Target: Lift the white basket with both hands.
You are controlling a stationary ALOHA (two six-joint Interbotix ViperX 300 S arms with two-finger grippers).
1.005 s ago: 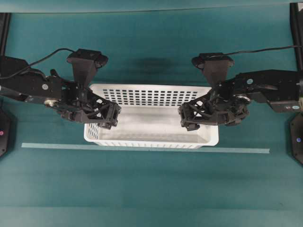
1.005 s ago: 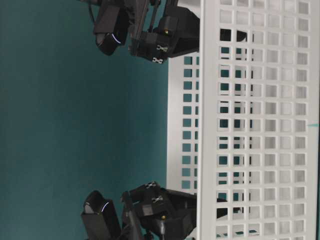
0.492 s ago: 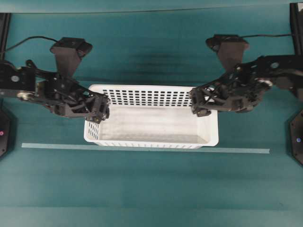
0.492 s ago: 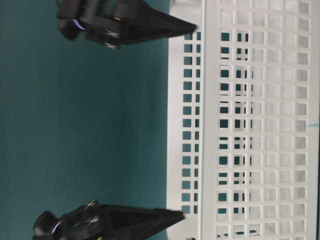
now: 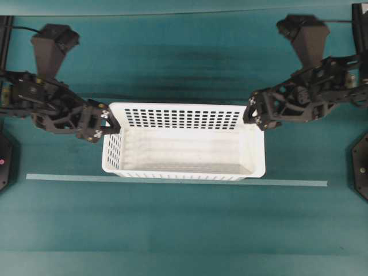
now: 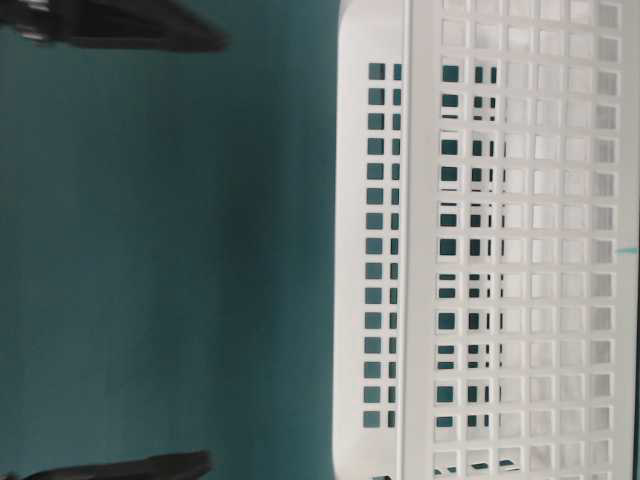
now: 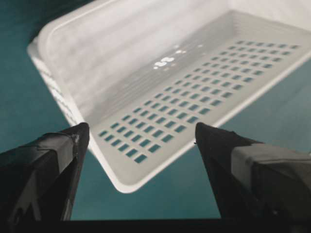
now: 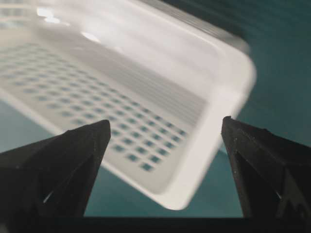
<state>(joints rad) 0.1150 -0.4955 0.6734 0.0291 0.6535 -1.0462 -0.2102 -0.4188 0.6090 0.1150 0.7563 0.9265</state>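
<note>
The white basket (image 5: 184,106) rests on the teal table, long side facing the front, with nothing inside it. My left gripper (image 5: 103,125) is open at the basket's back left corner, its fingertips just outside the rim. In the left wrist view the basket's corner (image 7: 127,180) shows between and beyond the spread tips of the left gripper (image 7: 141,130), untouched. My right gripper (image 5: 255,113) is open at the back right corner. In the right wrist view the basket's corner (image 8: 194,191), blurred, lies below the right gripper (image 8: 166,122), also untouched. Neither gripper holds anything.
A pale tape strip (image 5: 172,180) runs across the table just in front of the basket. Black arm bases stand at the left edge (image 5: 4,161) and right edge (image 5: 361,169). In the table-level view the basket wall (image 6: 500,250) fills the right side.
Both grippers have drawn back out of the basket's inside, outward and toward the back, to its two back corners. They stayed open. The basket has not moved.
</note>
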